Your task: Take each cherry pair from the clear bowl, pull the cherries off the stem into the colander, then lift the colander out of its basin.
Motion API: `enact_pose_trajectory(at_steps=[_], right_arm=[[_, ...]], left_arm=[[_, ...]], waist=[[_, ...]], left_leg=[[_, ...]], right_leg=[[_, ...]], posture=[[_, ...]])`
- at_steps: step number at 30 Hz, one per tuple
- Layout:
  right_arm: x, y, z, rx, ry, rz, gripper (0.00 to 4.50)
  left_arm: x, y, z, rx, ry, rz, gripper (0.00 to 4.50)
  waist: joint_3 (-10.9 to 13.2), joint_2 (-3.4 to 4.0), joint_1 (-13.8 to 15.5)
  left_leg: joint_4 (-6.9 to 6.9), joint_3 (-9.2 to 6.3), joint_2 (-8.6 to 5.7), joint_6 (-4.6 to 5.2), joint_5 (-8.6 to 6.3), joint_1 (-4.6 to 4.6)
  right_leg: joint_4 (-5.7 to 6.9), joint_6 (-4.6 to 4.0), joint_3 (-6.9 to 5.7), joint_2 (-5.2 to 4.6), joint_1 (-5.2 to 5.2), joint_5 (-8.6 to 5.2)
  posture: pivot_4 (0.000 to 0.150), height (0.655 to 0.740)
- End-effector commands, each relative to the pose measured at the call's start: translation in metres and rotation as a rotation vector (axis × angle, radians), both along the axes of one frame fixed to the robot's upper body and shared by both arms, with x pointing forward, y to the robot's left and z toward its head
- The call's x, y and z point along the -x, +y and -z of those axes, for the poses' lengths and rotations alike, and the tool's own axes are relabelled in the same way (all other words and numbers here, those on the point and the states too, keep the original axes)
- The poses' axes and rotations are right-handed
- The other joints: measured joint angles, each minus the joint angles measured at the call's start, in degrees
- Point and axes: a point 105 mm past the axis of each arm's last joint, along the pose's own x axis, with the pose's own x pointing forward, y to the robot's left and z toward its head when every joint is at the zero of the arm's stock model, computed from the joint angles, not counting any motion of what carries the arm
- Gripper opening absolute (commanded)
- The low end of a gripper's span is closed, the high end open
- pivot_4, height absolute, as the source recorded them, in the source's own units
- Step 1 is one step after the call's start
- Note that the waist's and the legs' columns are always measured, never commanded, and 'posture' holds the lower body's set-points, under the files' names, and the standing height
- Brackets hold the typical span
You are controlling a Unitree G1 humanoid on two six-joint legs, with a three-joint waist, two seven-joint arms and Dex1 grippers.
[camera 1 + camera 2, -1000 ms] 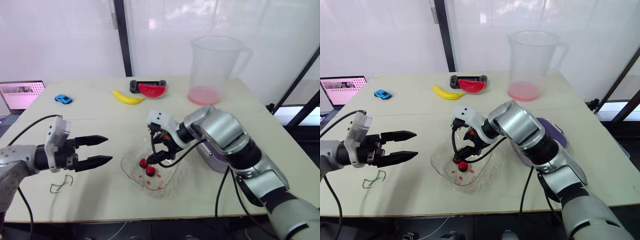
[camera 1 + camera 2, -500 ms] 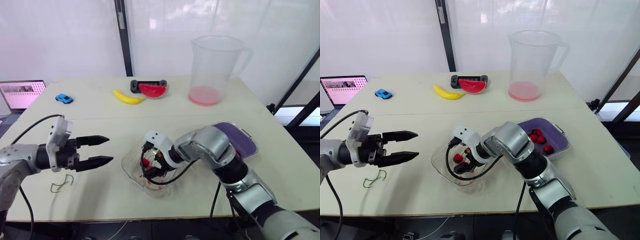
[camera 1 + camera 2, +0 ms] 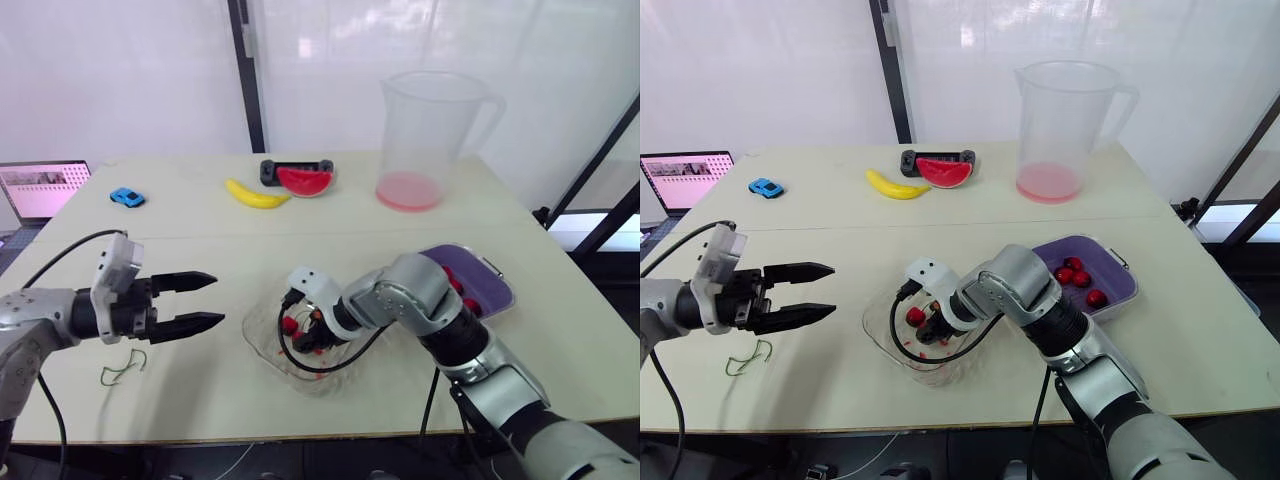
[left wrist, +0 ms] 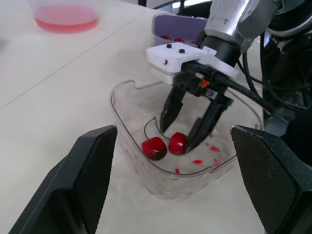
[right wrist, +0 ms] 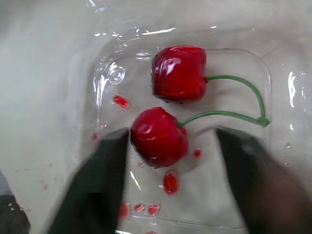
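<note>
One cherry (image 5: 158, 137) in the bowl (image 4: 113, 100) is straddled by the wide-spread right gripper (image 4: 177, 139); the left gripper (image 3: 218, 298) is held open, empty.

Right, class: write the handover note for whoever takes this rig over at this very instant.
Left pincer: open, empty, hovering over the beige table, left of the clear plastic bowl.
Right pincer: open, down inside that bowl, fingers either side of one cherry of the stemmed pair of red cherries, not closed on it.
Done: several loose red cherries lie in the purple colander, right of the bowl.
Left: grip this pair, pull both cherries off into the colander, then lift the colander out.
</note>
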Motion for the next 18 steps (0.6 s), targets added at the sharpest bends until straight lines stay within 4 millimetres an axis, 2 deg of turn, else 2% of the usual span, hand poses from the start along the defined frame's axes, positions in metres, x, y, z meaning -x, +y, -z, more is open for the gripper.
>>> enact_pose_trajectory(at_steps=[1, 10, 14, 18], right_arm=[[0.004, 0.005, -0.002, 0.017, -0.018, -0.035, 1.22], [0.008, 0.004, -0.005, 0.055, -0.065, -0.089, 1.22], [0.008, 0.005, -0.036, 0.047, -0.277, -0.259, 1.22], [0.001, -0.011, -0.073, 0.019, -0.498, -0.37, 1.22]], left_arm=[[0.001, 0.0, -0.01, -0.018, -0.049, 0.005, 3.91], [0.001, -0.001, -0.01, -0.016, -0.051, 0.002, 3.91], [-0.001, -0.001, -0.012, 0.005, -0.044, -0.006, 3.91], [-0.01, 0.0, -0.022, 0.074, -0.034, -0.046, 3.91]], waist=[[0.0, 0.0, 0.0], [0.0, 0.0, 0.01], [0.01, 0.02, 0.18], [0.01, 0.0, 0.2]], left_leg=[[0.0, 0.0, 0.0, 0.0, 0.0, 0.0], [0.0, 0.0, 0.0, 0.0, 0.0, 0.0], [0.03, -0.02, 0.0, 0.0, 0.0, -0.02], [0.06, -0.04, -0.02, 0.01, -0.01, -0.03]], right_leg=[[0.0, 0.0, 0.0, 0.0, 0.0, 0.0], [0.0, 0.0, -0.01, 0.0, 0.01, 0.0], [-0.01, 0.0, -0.02, -0.01, 0.01, 0.0], [-0.03, 0.01, -0.09, 0.0, 0.05, -0.01]], posture=[[0.15, 0.74], [0.15, 0.74], [0.15, 0.74], [0.15, 0.74]])
